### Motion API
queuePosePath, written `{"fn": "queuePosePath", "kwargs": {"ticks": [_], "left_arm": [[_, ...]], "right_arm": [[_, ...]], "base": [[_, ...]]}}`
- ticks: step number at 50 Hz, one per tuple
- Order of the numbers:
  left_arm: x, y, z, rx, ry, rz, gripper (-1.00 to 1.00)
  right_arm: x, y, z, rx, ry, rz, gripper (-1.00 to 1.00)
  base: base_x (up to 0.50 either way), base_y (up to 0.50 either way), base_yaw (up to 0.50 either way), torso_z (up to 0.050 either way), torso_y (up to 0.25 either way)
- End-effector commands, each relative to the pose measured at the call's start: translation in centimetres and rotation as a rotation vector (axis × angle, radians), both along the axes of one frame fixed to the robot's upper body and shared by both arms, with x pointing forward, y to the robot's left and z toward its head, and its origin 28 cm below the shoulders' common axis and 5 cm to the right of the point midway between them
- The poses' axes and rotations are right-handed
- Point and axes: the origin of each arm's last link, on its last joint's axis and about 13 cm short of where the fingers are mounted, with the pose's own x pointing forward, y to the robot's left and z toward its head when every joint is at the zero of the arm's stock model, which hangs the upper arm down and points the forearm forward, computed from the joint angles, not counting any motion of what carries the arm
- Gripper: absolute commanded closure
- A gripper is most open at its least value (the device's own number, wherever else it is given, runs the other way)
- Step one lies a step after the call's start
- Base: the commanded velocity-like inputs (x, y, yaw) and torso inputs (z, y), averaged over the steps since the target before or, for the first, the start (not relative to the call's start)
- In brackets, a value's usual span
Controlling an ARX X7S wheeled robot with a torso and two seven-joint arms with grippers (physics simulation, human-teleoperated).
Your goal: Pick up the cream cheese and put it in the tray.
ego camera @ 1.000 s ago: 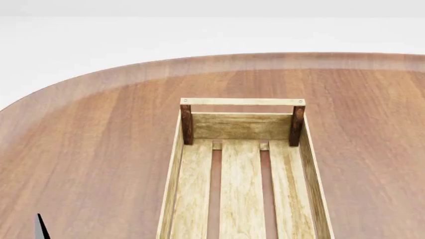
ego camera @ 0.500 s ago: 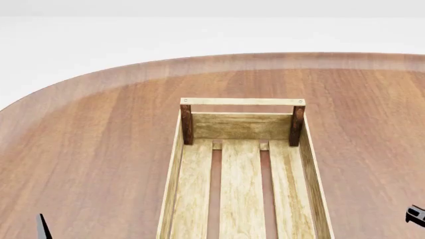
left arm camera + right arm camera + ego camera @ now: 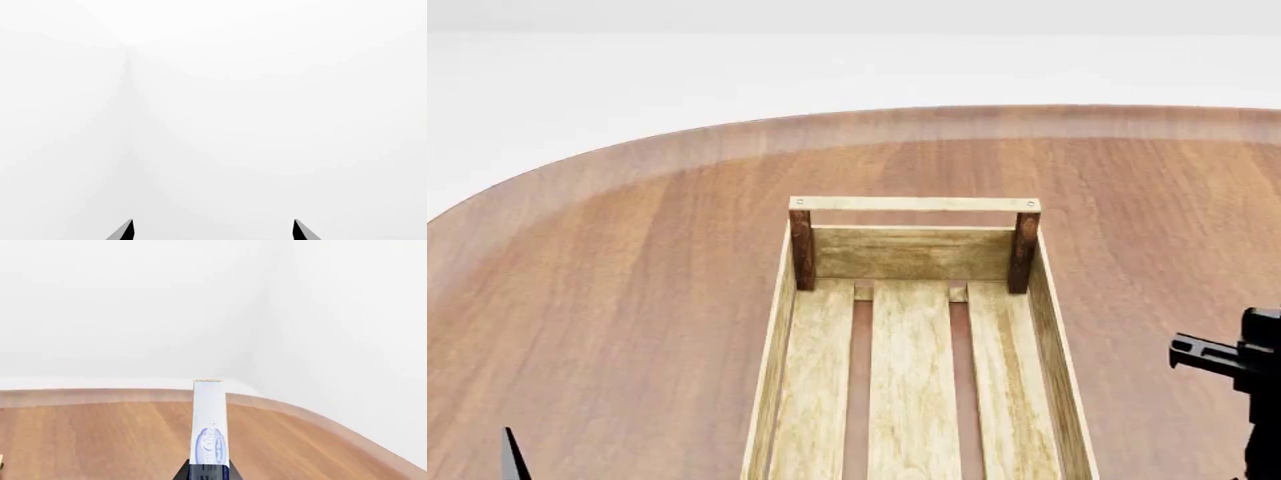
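Wooden table (image 3: 627,260) carrying the slatted tray (image 3: 914,375) at 6 o'clock. Right gripper (image 3: 1241,385) at 4 o'clock, jaws clamped on the cream cheese (image 3: 209,427), held edge-up above the table. Left gripper (image 3: 212,231): jaws spread wide, holding nothing.

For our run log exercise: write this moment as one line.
right tool: holding cream cheese | tray: empty | left tool: open, idle

tray (image 3: 914,390) open-topped | nothing obstructs | table (image 3: 627,280) bare
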Motion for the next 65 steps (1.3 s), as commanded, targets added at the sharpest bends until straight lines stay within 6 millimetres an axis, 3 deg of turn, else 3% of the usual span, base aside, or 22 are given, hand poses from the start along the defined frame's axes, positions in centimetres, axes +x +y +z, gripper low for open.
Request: {"fn": "queuePosePath", "kwargs": {"ticks": [1, 18, 32, 45, 56, 65], "left_arm": [[0.1, 0.0, 0.0, -0.001, 0.002, 0.002, -1.00], [0.0, 0.0, 0.1, 0.000, -0.002, -0.001, -1.00], [-0.1, -0.1, 0.1, 0.002, -0.002, -0.001, -1.00], [0.0, -0.1, 0.0, 0.003, 0.000, -0.005, -1.00], [-0.1, -0.1, 0.0, 0.002, -0.001, -0.006, -1.00], [-0.1, -0.1, 0.0, 0.002, 0.000, -0.007, -1.00]], "right_arm": [[1.7, 0.5, 1.5, -0.044, 0.004, 0.092, 1.00], [3.3, 2.4, 3.0, -0.087, 0.084, 0.292, 1.00], [3.4, 3.1, 3.8, -0.082, 0.093, 0.407, 1.00], [3.2, 3.5, 4.4, -0.004, 0.105, 0.557, 1.00], [2.4, 4.0, 4.8, 0.151, 0.102, 0.788, 1.00], [2.2, 4.1, 5.0, 0.202, 0.103, 0.841, 1.00]], "base": [[0.00, 0.00, 0.00, 0.000, 0.000], [0.00, 0.00, 0.00, 0.000, 0.001], [0.00, 0.00, 0.00, 0.000, 0.001], [0.00, 0.00, 0.00, 0.000, 0.001], [0.00, 0.00, 0.00, 0.000, 0.001], [0.00, 0.00, 0.00, 0.002, 0.000]]}}
